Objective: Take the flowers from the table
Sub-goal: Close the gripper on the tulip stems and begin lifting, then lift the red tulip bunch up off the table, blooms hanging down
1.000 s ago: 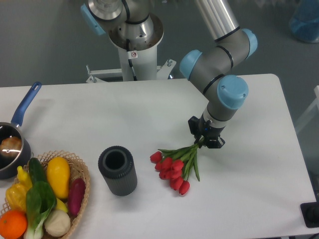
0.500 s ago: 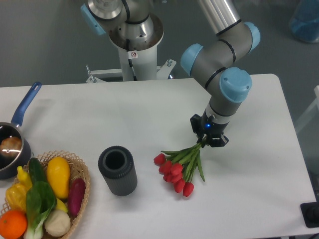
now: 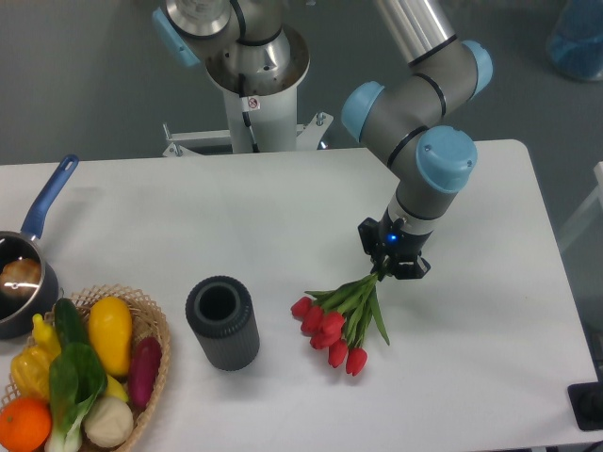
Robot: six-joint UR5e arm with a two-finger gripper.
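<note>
Though sticker on arm base (image 3: pixel 251 102) unreadable, flowers (image 3: pixel 337 320) seen clamped by stems in gripper (image 3: pixel 390 267), blooms hanging left-below over table (image 3: pixel 490 311); dark cylinder (image 3: pixel 222 323) farther left, basket (image 3: pixel 151 363) beyond.

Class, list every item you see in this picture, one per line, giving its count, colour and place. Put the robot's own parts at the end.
flowers: one bunch, red heads with green stems, right of centre, stems in the gripper
table: one, white, under everything
cylinder: one, dark grey, open top, standing left of the flowers
basket: one, tan wicker, front left corner
vegetables and fruit: several in the basket, yellow, green, purple, orange and pale
saucepan: one, dark with a blue handle, left edge, something brown inside
arm: one, grey with light blue caps, reaching down from the top
gripper: one, black, shut on the flower stems
</note>
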